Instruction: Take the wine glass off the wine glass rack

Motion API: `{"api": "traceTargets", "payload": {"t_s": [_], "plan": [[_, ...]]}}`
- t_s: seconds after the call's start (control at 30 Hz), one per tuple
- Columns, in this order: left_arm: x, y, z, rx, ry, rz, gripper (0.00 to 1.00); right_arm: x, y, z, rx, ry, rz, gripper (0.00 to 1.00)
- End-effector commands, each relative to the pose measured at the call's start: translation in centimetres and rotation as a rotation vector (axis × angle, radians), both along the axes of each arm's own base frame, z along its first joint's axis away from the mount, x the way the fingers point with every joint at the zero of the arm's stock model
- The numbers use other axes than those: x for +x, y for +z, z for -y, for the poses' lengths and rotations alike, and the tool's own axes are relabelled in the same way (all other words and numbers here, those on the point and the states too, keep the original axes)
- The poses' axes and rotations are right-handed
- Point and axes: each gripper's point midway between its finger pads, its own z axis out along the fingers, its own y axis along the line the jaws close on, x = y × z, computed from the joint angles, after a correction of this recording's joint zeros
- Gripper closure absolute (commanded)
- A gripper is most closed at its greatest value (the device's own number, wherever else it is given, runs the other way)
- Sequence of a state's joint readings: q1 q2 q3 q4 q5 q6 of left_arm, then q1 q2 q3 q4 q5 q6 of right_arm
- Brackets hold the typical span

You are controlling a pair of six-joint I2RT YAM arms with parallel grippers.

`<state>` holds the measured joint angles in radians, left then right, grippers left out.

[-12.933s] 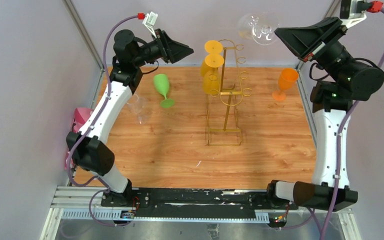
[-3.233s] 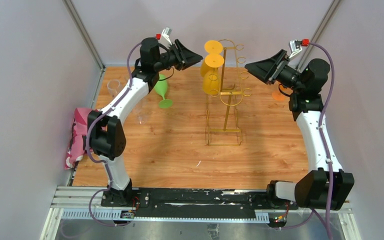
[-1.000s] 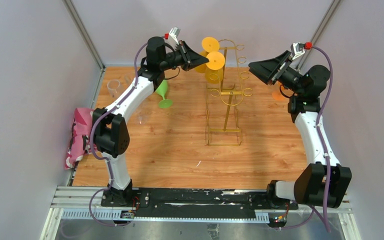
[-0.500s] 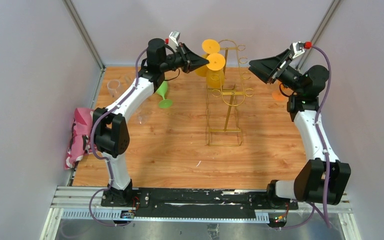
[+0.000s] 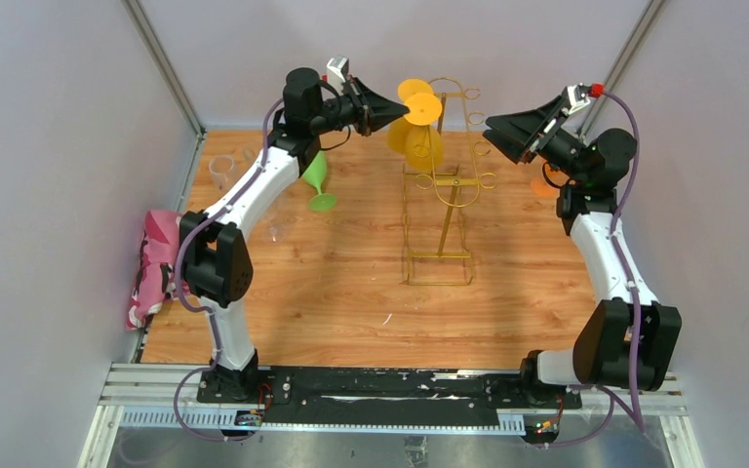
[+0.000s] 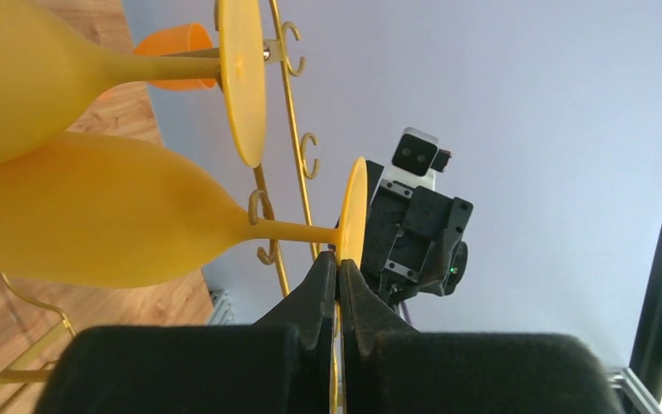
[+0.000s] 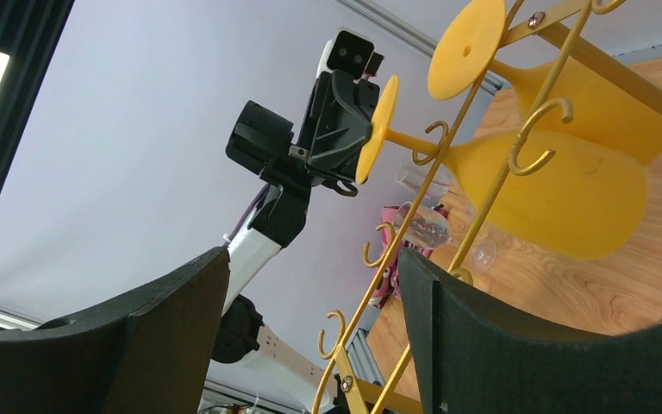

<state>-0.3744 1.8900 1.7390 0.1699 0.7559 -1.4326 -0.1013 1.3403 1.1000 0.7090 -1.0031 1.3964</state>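
**Operator:** What's new since 3 seconds back?

**Spotter:** Then your left gripper [image 5: 397, 105] hung clear of the wine glass rack [image 7: 621, 71]. Now it is pinched tight on the rim of the foot [image 6: 353, 207] of the lower yellow wine glass [image 6: 95, 220]. In the last half second you have raised that foot, so in the top view it now overlaps the foot of the second yellow glass [image 6: 17, 78].

**Operator:** So is it off?

**Spotter:** Not yet, I'd say. In your left wrist view the stem still passes through a curled hook. The glass hangs from the rack's upper arms, bowl slanting toward the table [image 5: 332, 292]. The lift suggests you've started working it loose, and you'll probably need to slide the stem out along the hook's opening.

**Operator:** And my right side?

**Spotter:** Your right gripper [image 5: 491, 125] is spread wide and holds nothing. It sits just right of the rack, unchanged over the last second.

**Operator:** Anything in the glasses?

**Spotter:** The rack carries 2 yellow glasses. I see nothing in either, though neither view looks into the bowls. On the table are a green glass [image 5: 318, 174] partly behind your left arm, an orange glass [image 6: 168, 52] behind your right, and a clear glass [image 5: 222, 169] far left. I can't tell whether anything is in those.
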Motion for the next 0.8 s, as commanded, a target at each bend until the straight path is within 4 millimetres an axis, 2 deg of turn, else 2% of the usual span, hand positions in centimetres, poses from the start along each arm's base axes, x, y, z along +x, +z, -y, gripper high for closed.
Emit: {"api": "traceTargets", "payload": {"t_s": [0.0, 0.13, 0.3, 0.5, 0.6, 0.77], "plan": [[-0.8, 1.4, 0.5, -0.012, -0.036, -0.03, 1.0, -0.1, 0.0, 0.5, 0.003, -0.001, 0.02, 0.24], [-0.7, -0.2, 0.2, 0.091, -0.013, -0.056, 1.0, 0.1, -0.2, 0.5, 0.019, 0.008, 0.009, 0.24], [-0.5, -0.5, -0.1, 0.101, -0.003, -0.061, 1.0, 0.2, -0.5, 0.5, 0.035, 0.017, -0.004, 0.23], [0.0, -2.2, -0.9, 0.111, 0.009, -0.088, 1.0, 0.4, -0.8, 0.5, 0.047, 0.023, -0.012, 0.24], [0.2, -2.6, -1.7, 0.108, 0.028, -0.09, 1.0, 0.4, -0.9, 0.6, 0.046, 0.022, -0.013, 0.24], [0.8, -1.9, -3.0, 0.107, 0.051, -0.074, 1.0, 0.4, -1.1, 0.6, 0.05, 0.023, -0.018, 0.24]]}}
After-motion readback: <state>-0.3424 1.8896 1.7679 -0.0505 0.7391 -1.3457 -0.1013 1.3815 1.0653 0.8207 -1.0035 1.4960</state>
